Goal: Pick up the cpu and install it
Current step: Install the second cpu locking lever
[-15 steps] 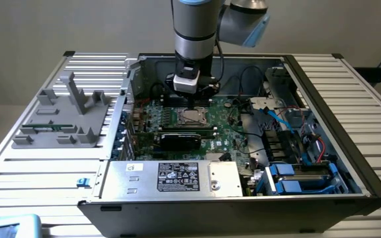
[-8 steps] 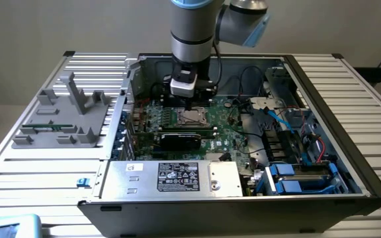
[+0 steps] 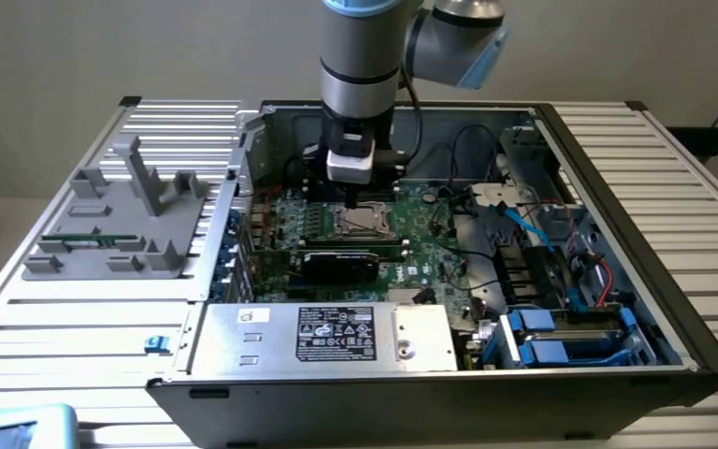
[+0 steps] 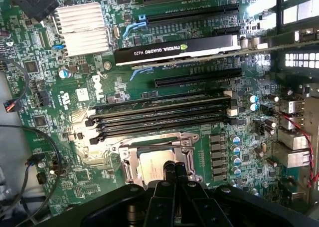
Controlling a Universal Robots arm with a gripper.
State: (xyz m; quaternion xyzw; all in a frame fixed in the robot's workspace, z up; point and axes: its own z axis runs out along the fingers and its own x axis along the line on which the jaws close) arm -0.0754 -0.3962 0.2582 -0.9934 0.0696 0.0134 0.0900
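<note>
The cpu [image 3: 362, 222], a small silver-grey square chip, lies flat inside the dark socket frame [image 3: 362, 236] on the green motherboard of the open computer case [image 3: 609, 187]. My gripper [image 3: 352, 199] hangs straight down over it from the arm. In the wrist view the two black fingers are pressed together, and my gripper [image 4: 174, 168] is shut with its tip over one edge of the cpu [image 4: 151, 164]. Nothing is held between the fingers. The metal bracket of the socket frame [image 4: 128, 168] surrounds the chip. I cannot tell whether the fingertips touch the chip.
A black graphics card [image 4: 179, 50] and memory slots [image 4: 159, 114] sit close beside the socket; a finned heatsink [image 4: 82, 27] lies farther off. The silver labelled box [image 3: 322, 334] fills the case's near side. Cables [image 3: 459, 150] hang inside. A grey fixture [image 3: 122, 215] stands at the exterior view's left.
</note>
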